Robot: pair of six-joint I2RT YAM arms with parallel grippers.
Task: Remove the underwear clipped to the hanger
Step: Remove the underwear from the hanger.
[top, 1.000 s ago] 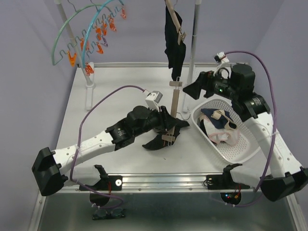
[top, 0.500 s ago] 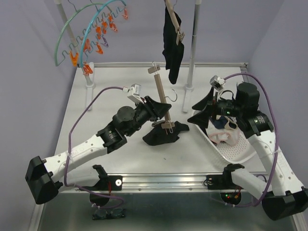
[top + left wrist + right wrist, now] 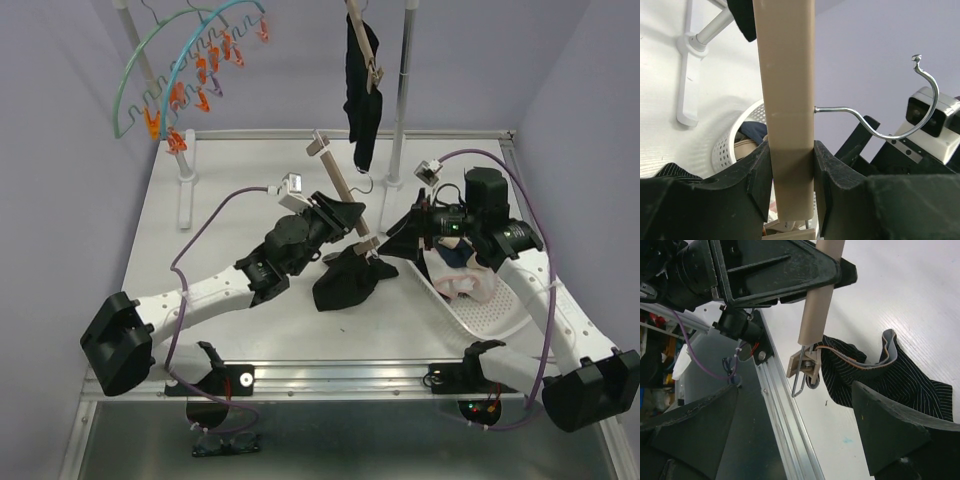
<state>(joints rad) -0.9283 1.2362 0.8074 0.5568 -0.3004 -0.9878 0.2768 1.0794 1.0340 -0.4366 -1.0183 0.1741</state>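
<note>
**A:** Which step is in hand?

**B:** Unclipping. The hanger is clamped on its beige bar by the left fingers, closed hard on the wood. The bar is tilted, with the wire hook free. The pinstriped underwear is held by the lower clip. It sits mid-bench toward the near edge, just left of the basket, which is by the right edge.

**A:** Right side?

**B:** The right fingers are spread wide and nothing is held. They are aimed at the cloth, one to either side of it, apart from it.

**A:** Next move?

**B:** As judged: the cloth is to be pinched near the waistband, close to the clip. It is then to be pulled off against a steadied bar and dropped in the basket.

**A:** What is unclear?

**B:** The clip's bite on the cloth is partly covered by a waistband fold. Whether the cloth's lower part rests on the bench cannot be confirmed. The upper clip looks empty, but it is small in the top view. A second black garment is hung at the far edge, its hanger cut off by the frame. The basket contents are partly hidden behind the right arm.
</note>
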